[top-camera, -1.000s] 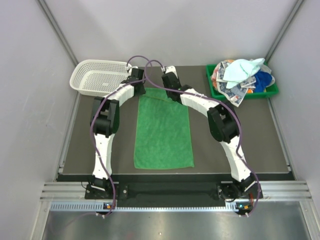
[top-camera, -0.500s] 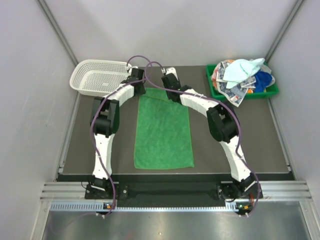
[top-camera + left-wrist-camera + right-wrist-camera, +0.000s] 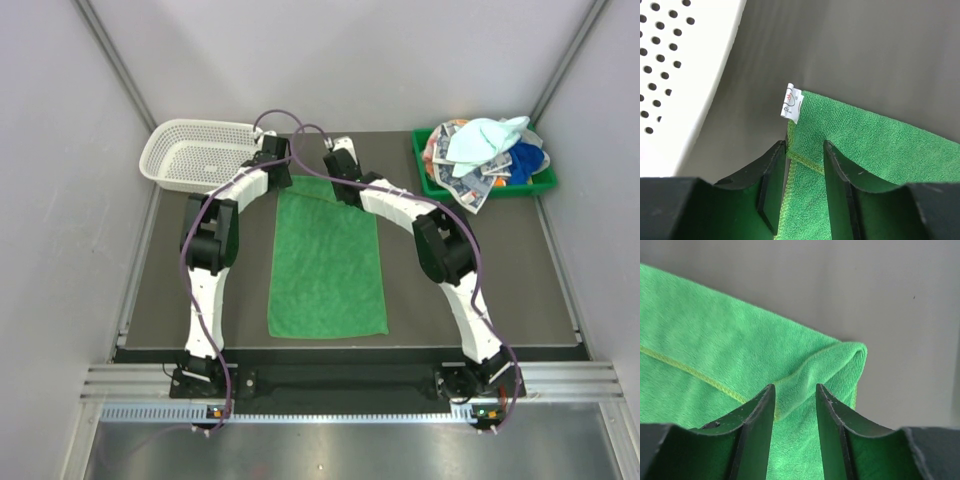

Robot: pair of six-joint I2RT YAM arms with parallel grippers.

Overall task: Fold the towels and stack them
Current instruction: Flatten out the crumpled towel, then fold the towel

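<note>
A bright green towel (image 3: 328, 265) lies spread flat in the middle of the dark table. My left gripper (image 3: 285, 177) is at its far left corner and my right gripper (image 3: 336, 180) at its far right corner. In the left wrist view the left gripper (image 3: 805, 151) is part open around the folded-over corner of the green towel (image 3: 875, 145), next to its white label (image 3: 792, 102). In the right wrist view the right gripper (image 3: 795, 390) is part open over a raised ridge of the green towel (image 3: 715, 340). More towels (image 3: 487, 150) are heaped in the green tray.
A white mesh basket (image 3: 198, 155) stands at the far left, its rim close to the left gripper (image 3: 685, 75). A green plastic tray (image 3: 540, 184) stands at the far right. Grey walls enclose the table on three sides.
Almost nothing. Both grippers stay at the towel's far corners; the right gripper has shifted very slightly down.
</note>
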